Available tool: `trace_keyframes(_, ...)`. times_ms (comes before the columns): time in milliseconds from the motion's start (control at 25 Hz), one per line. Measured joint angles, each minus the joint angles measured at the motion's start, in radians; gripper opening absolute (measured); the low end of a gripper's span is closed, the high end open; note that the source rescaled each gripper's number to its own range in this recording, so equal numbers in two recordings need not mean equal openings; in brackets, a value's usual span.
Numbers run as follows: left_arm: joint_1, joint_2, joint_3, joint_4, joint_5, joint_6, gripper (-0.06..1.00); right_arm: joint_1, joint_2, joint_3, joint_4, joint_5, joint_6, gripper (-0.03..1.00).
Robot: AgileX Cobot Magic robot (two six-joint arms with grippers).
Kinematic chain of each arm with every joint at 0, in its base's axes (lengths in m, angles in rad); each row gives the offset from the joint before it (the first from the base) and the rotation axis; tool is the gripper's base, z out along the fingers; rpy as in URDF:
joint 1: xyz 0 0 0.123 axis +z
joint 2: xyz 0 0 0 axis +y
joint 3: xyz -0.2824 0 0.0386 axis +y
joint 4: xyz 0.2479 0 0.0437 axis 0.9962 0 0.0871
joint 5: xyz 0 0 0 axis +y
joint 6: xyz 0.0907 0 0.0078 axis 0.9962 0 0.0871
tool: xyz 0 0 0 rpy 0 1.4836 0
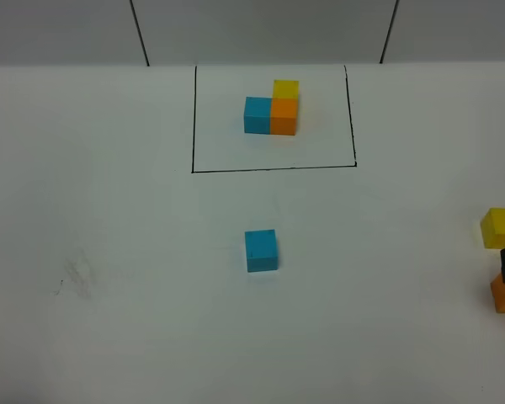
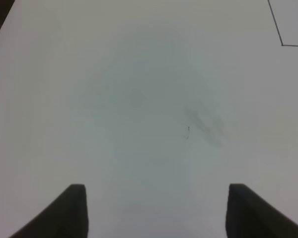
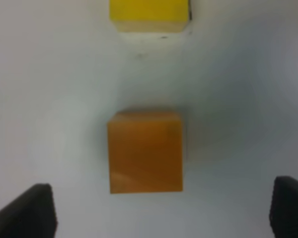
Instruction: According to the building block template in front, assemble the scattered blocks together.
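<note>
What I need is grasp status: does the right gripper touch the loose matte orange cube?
Apart. Right wrist view: white table shows between the right gripper and the orange cube.

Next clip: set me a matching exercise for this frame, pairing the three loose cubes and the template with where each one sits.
Things:
1. loose blue cube
2. loose orange cube
3. loose yellow cube
4. template cluster

Places:
A. inside the black drawn frame
B. far right, just ahead of the open right tool
C. alone, in front of the frame
D. far right, farther back than the orange one

Pairs: 1-C, 2-B, 3-D, 4-A
</note>
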State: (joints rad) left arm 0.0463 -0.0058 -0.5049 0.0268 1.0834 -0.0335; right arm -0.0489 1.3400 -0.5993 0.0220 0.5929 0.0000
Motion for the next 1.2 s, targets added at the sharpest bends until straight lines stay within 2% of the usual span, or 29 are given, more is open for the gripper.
trace_keyframes(200, 0.0, 0.0, 0.0, 0.0, 0.0, 0.0, 0.34, 0.006, 0.062, 0.035, 0.0, -0.09, 0.0, 0.8)
trace_keyframes(440, 0.0, 0.0, 0.0, 0.0, -0.001, 0.0, 0.34, 0.062, 0.141, 0.038, 0.003, -0.168, 0.0, 0.8)
trace_keyframes(880, 0.0, 0.0, 0.0, 0.0, -0.001, 0.0, 0.34, 0.063, 0.265, 0.037, 0.006, -0.234, 0.0, 0.77)
trace_keyframes(960, 0.0, 0.0, 0.0, 0.0, -0.001, 0.0, 0.34, 0.063, 0.276, 0.037, 0.003, -0.241, 0.0, 0.68)
trace_keyframes(1000, 0.0, 0.0, 0.0, 0.0, -0.001, 0.0, 0.34, 0.063, 0.28, 0.037, 0.003, -0.242, 0.0, 0.59)
trace_keyframes(1040, 0.0, 0.0, 0.0, 0.0, -0.001, 0.0, 0.34, 0.063, 0.281, 0.037, 0.002, -0.242, 0.0, 0.48)
trace_keyframes(1080, 0.0, 0.0, 0.0, 0.0, -0.001, 0.0, 0.34, 0.063, 0.281, 0.037, 0.001, -0.242, 0.0, 0.32)
trace_keyframes(1120, 0.0, 0.0, 0.0, 0.0, -0.001, 0.0, 0.34, 0.063, 0.281, 0.037, 0.001, -0.242, 0.0, 0.2)
trace_keyframes(1200, 0.0, 0.0, 0.0, 0.0, -0.001, 0.0, 0.34, 0.063, 0.281, 0.037, 0.0, -0.242, 0.0, 0.22)
